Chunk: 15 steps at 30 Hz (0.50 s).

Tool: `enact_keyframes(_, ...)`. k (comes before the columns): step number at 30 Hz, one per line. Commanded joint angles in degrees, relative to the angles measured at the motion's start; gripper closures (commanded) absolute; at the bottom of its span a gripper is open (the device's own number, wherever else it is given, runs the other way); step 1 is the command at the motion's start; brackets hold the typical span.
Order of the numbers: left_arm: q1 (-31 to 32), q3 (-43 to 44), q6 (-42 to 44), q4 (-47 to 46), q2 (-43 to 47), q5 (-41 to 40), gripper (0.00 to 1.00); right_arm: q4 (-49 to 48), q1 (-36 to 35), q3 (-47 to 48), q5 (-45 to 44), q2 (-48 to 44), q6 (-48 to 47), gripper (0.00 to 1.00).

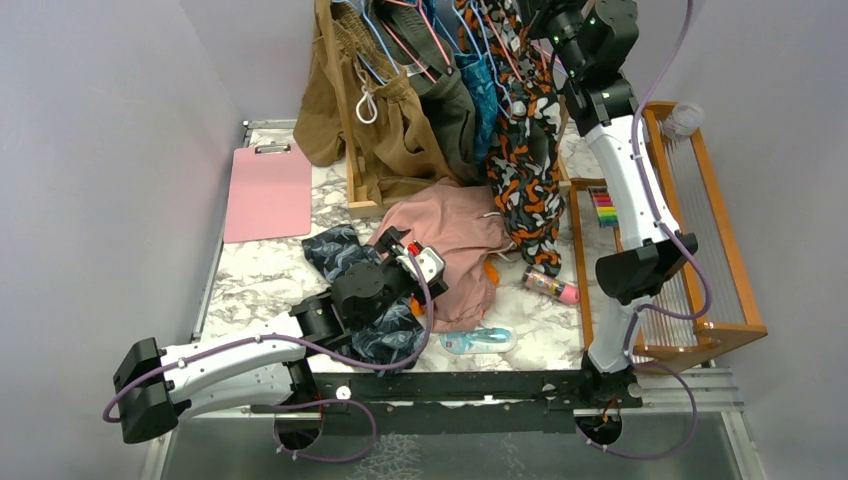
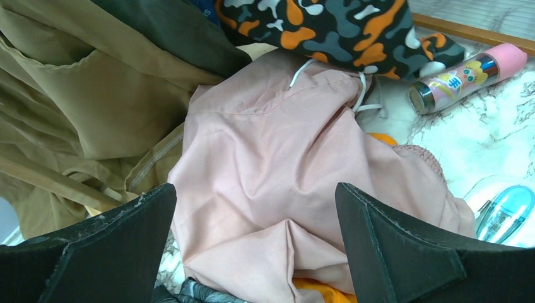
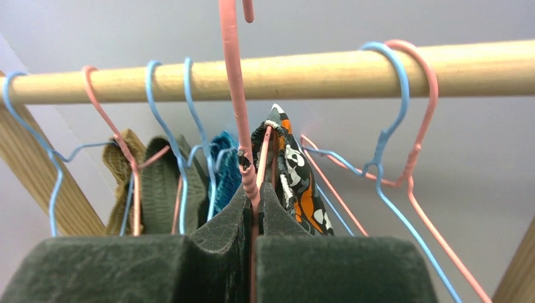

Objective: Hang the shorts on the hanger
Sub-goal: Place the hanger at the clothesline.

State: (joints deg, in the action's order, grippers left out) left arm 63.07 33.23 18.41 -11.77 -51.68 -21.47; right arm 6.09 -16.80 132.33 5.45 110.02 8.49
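- Left gripper point(image 2: 255, 189): released, jaws wide, hovering over the dusty-pink shorts point(image 2: 277, 164). It holds nothing and is best kept parked there, out of the way.
- The camouflage shorts point(image 1: 525, 170): draped on the hanger point(image 3: 235, 95) at the table's 12 o'clock in the top view, with the tail trailing down towards the marble.
- Right gripper point(image 3: 255, 202): clenched on the hanger's neck, up by the wooden rail point(image 3: 126, 79).
- Step in hand, as I judge it: hooking onto the rail. Carry the hook over the bare stretch at the grip's 12 o'clock and lower until the wire bears the weight, then let go. Watch for snags on neighbouring wires.
- Count, wrist view: light-blue hooks four; pink hangers three, two on the rail and one held.
- Count, table: camouflage shorts one, dusty-pink one, navy leaf-print shorts point(image 1: 335, 250) one.
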Motion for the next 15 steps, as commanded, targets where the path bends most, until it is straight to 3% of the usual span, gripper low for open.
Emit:
enact_keyframes(1,-0.1,-0.5,0.6,-1.9,-0.3,-0.2,0.01,-6.9,0.0,4.5,3.0,2.1,4.2,0.99)
enact_keyframes(15,-0.1,-0.7,1.4,-2.1,-1.9,-0.9,0.01,-9.9,0.0,7.5,-4.8,8.5,3.7,0.99)
